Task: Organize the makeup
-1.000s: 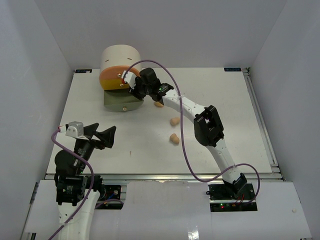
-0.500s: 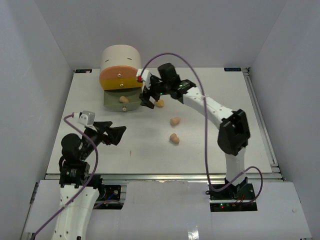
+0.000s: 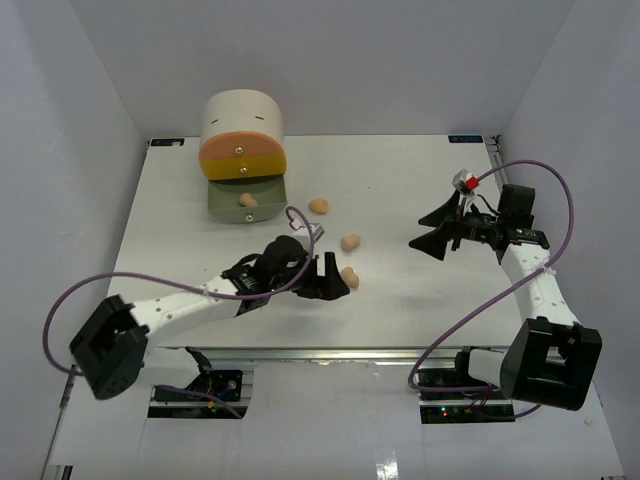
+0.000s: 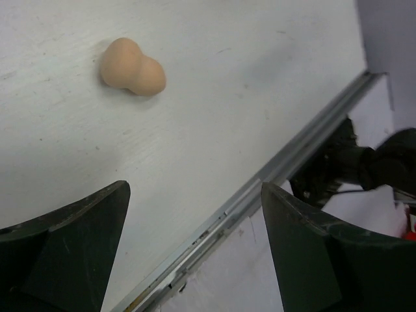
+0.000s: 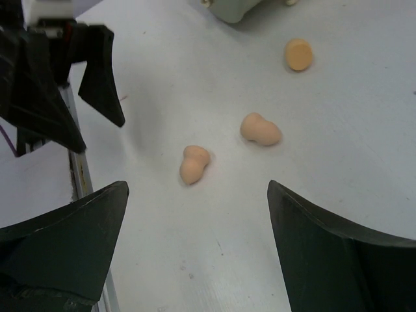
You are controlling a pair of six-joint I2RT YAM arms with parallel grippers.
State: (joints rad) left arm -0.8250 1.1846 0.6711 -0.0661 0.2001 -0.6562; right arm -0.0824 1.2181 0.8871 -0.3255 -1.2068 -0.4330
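White tabletop (image 3: 180,290) w/ pale grey walls (image 3: 60,150) on three sides. At back-left I've got the big round cream drawer unit (image 3: 240,115). Its orange front (image 3: 225,158) is shut and the green drawer (image 3: 225,207) below is pulled out, w/ one tan egg-shaped sponge (image 3: 248,200) lying inside.

L gripper (image 3: 326,279) is stretched low over the centre-front of the table, jaws spread wide, nothing btwn them. On the left wrist cam a second tan sponge (image 4: 133,67) lies on bare table ahead of the fingers (image 4: 78,240), touching neither. From the top cam it sits just beside the L fingertips.

A third sponge (image 3: 351,242) is a bit further back, and a fourth sponge (image 3: 319,205) lies near the green drawer's right corner. All three are loose and apart from each other.

R gripper (image 3: 438,232) hangs over the right side, well apart from the sponges. Its jaws are also released wide & empty, and the fingers point left.
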